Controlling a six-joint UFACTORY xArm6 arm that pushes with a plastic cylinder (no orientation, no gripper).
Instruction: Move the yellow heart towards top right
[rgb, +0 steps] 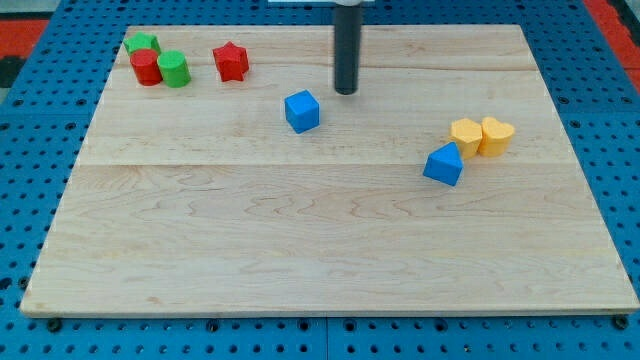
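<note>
Toward the view's right edge of the bench (300, 260), the yellow heart (497, 135) sits touching a yellow block (466, 134), a blue block (444, 164) just below; my tip (346, 92), a bare rod with nothing to pinch, stands well apart to their left, near the blue cube (302, 110).

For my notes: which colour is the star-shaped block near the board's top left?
Green. The star shows clearly in the camera view.
</note>
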